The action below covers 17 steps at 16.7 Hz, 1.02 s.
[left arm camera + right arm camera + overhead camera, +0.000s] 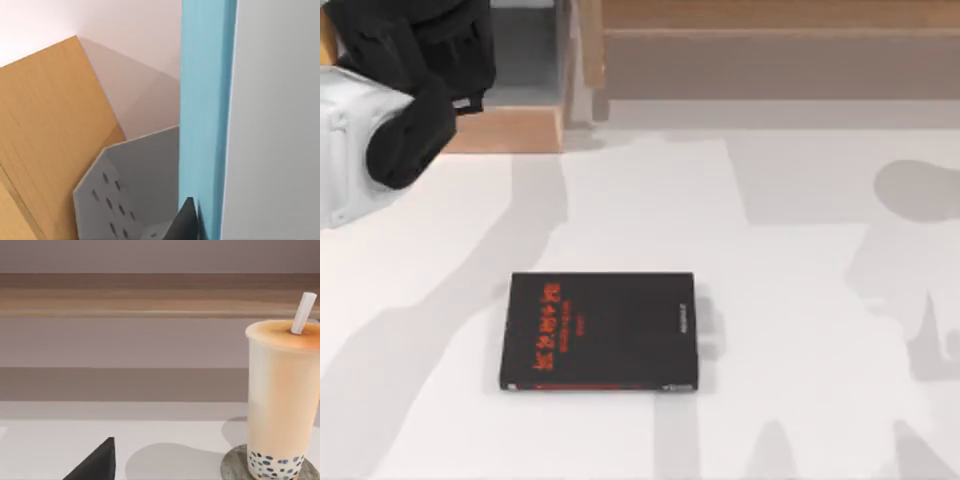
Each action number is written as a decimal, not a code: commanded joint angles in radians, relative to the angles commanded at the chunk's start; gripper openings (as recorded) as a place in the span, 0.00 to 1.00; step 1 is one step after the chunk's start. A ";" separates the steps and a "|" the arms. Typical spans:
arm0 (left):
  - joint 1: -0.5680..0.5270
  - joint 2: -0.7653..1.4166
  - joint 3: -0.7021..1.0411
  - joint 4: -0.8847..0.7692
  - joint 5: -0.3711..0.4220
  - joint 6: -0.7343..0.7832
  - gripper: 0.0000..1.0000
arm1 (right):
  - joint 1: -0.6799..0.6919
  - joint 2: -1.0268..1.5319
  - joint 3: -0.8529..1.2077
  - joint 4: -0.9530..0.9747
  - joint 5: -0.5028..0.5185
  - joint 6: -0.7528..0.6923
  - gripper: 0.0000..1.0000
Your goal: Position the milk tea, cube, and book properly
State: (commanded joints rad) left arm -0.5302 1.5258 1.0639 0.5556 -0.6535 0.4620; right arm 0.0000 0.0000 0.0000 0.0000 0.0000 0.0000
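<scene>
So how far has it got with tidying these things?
The milk tea stands upright on a round grey coaster, so that step looks finished. The book lies flat on the white table with nothing holding it. The left arm sits at the table's far left corner. The book probably remains to be placed.

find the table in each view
top: table is the white surface under the book
left wrist: cannot tell which surface is table
right wrist: table is the pale surface under the milk tea coaster
shared: wooden ledge behind the table, top and right wrist
</scene>
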 joint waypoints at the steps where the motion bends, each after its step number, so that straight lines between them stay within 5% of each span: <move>1: -0.047 -0.032 -0.051 -0.013 -0.043 0.059 0.00 | 0.000 0.000 0.000 0.000 0.000 0.000 1.00; 6: -0.302 -0.035 -0.304 -0.100 -0.181 0.313 0.00 | 0.000 0.000 0.000 0.000 0.000 0.000 1.00; 11: -0.507 0.129 -0.488 -0.184 -0.208 0.406 0.00 | 0.000 0.000 0.000 0.000 0.000 0.000 1.00; 17: -0.575 0.196 -0.541 -0.210 -0.196 0.390 0.00 | 0.000 0.000 0.000 0.000 0.000 0.000 1.00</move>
State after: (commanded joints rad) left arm -1.1056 1.7220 0.5232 0.3454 -0.8496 0.8522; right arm 0.0000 0.0000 0.0000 0.0000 0.0000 0.0000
